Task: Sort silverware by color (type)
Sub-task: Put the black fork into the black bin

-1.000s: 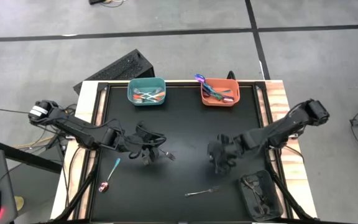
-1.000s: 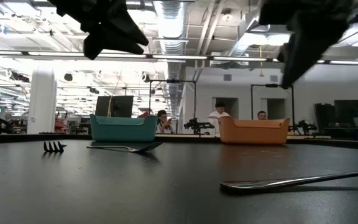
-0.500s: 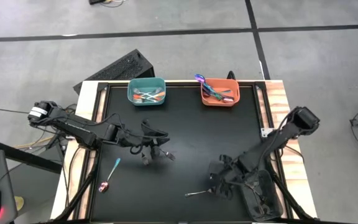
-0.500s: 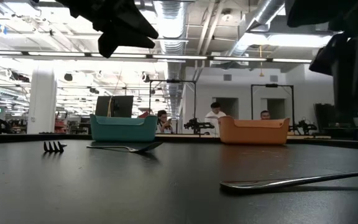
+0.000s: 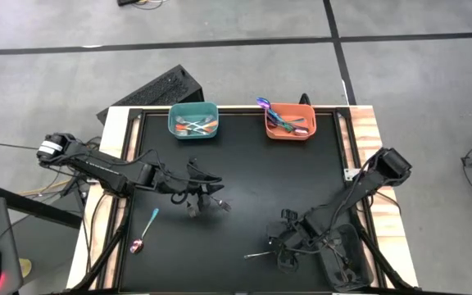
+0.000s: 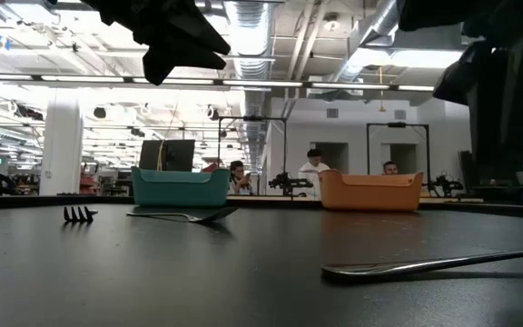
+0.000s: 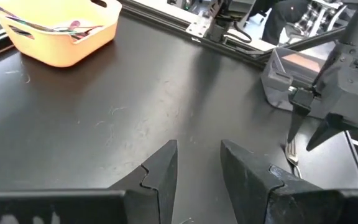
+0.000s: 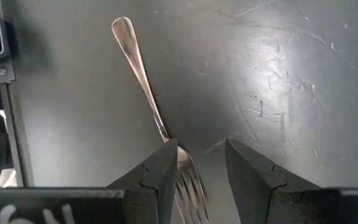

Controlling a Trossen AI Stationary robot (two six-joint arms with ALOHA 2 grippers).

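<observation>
1. Silverware spread over the black worktop (image 5: pixel 244 164): a plain metal fork (image 5: pixel 265 253) near the front edge, a teal-handled spoon (image 5: pixel 144 230) with a pinkish bowl at front left, a small dark fork (image 5: pixel 222 205) near the middle.
2. More pieces lying in the teal bin (image 5: pixel 193 120) and the orange bin (image 5: pixel 290 122), both at the far edge, well apart.
3. Right end effector (image 5: pixel 279 250) low over the metal fork, fingers apart and straddling its neck just above the tines, not clamped on it.
4. Seen through the right wrist view: metal fork (image 8: pixel 151 106) flat on the worktop, handle stretching away, tines between the two dark fingers (image 8: pixel 160 174).
5. Left end effector (image 5: pixel 209 197) above the worktop centre-left, just beside the small dark fork, fingers apart, holding nothing.
6. Seen through the left wrist view: gap between its fingers (image 7: pixel 160 171) showing bare worktop; right arm's gripper farther off, over the metal fork (image 7: pixel 292 149).
7. Low view: metal fork handle (image 6: pixel 425 265) lying in front, dark fork tines (image 6: pixel 79 214) at left, both bins behind.
8. Dark tray (image 5: pixel 344 258) at the front right corner, just beside the right end effector.
</observation>
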